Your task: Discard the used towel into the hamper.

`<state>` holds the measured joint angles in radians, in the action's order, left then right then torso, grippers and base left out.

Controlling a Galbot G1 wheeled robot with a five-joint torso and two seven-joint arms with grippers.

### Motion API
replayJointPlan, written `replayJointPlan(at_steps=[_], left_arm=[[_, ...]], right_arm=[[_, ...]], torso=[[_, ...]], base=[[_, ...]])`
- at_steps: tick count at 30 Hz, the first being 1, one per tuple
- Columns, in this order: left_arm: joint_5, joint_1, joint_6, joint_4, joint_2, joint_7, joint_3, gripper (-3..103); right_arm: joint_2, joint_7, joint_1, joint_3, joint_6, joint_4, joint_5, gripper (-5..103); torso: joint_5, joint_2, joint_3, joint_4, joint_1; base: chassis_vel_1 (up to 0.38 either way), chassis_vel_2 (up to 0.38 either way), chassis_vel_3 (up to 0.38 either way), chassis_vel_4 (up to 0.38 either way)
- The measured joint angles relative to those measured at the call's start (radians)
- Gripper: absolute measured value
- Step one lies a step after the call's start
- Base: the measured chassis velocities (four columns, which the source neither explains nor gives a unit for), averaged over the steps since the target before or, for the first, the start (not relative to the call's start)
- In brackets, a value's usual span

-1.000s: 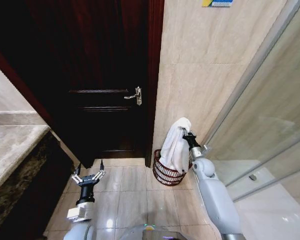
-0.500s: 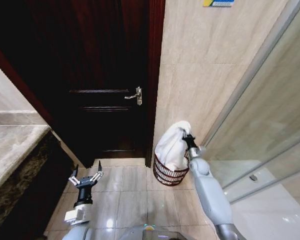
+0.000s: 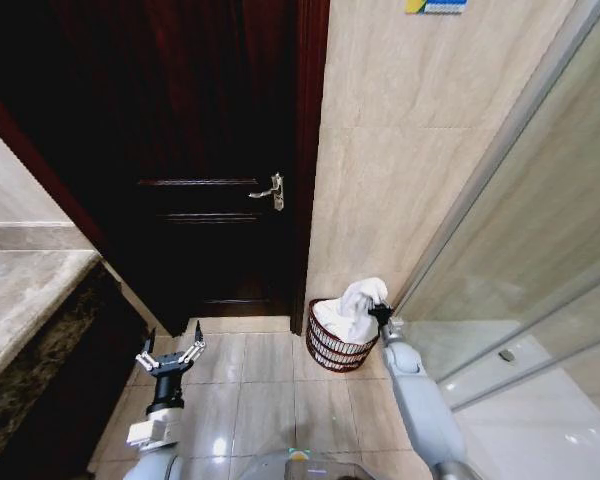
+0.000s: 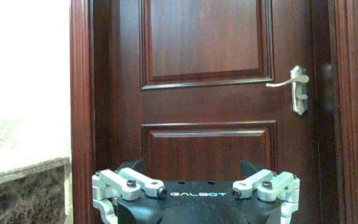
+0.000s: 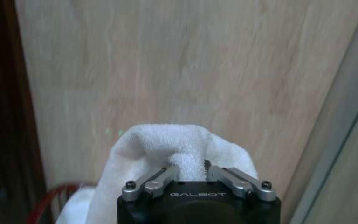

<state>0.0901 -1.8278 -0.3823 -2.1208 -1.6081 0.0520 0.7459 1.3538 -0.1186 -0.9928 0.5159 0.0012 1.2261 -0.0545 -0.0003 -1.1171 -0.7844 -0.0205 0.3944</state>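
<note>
The white towel (image 3: 351,309) is bunched in the top of the reddish-brown slatted hamper (image 3: 332,349), which stands on the floor against the beige wall. My right gripper (image 3: 380,309) is shut on the towel's upper fold at the hamper's right rim. In the right wrist view the towel (image 5: 166,149) rises between the closed fingers (image 5: 154,183), with the hamper's red rim (image 5: 61,196) below it. My left gripper (image 3: 169,358) hangs open and empty over the floor tiles at the lower left, facing the door.
A dark wooden door (image 3: 200,150) with a metal lever handle (image 3: 270,190) fills the left of the scene, also seen as the door (image 4: 204,93). A stone counter (image 3: 20,290) juts in at the left. A glass shower partition (image 3: 540,260) borders the right.
My right gripper has come down with the towel, which hung tall above the hamper and now lies bunched inside its top. The left arm has hardly moved.
</note>
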Motion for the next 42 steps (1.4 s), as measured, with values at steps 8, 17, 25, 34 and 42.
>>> replayJointPlan(at_steps=[8,17,25,34,42], left_arm=[[0.021,-0.026,0.036,-0.027,0.0,-0.047,0.013,100],[0.014,-0.026,0.042,-0.024,0.0,-0.05,0.025,100],[0.006,-0.016,0.056,-0.024,0.0,-0.05,0.022,100],[0.007,0.007,0.095,-0.021,0.0,-0.05,-0.003,100],[0.035,-0.007,0.039,0.012,0.0,-0.05,0.01,100]], right_arm=[[0.012,-0.079,0.012,0.006,-0.173,-0.051,-0.091,7],[0.024,-0.16,0.074,-0.008,-0.225,-0.233,-0.044,7],[0.032,-0.13,0.054,-0.005,-0.202,-0.176,-0.065,17],[-0.025,-0.08,-0.043,0.033,-0.404,0.283,-0.144,54],[-0.007,0.075,-0.001,-0.032,-0.194,0.201,-0.106,82]], torso=[[0.0006,0.0,0.0,-0.0005,0.0],[0.0003,0.0,0.0,-0.0002,0.0],[0.0006,0.0,0.0,-0.0002,0.0],[-0.0001,0.0,0.0,-0.0001,0.0],[0.0009,0.0,0.0,-0.0006,0.0]], base=[[0.0,0.0,0.0,0.0],[0.0,0.0,0.0,0.0],[0.0,0.0,0.0,0.0],[0.0,0.0,0.0,0.0],[0.0,0.0,0.0,0.0]])
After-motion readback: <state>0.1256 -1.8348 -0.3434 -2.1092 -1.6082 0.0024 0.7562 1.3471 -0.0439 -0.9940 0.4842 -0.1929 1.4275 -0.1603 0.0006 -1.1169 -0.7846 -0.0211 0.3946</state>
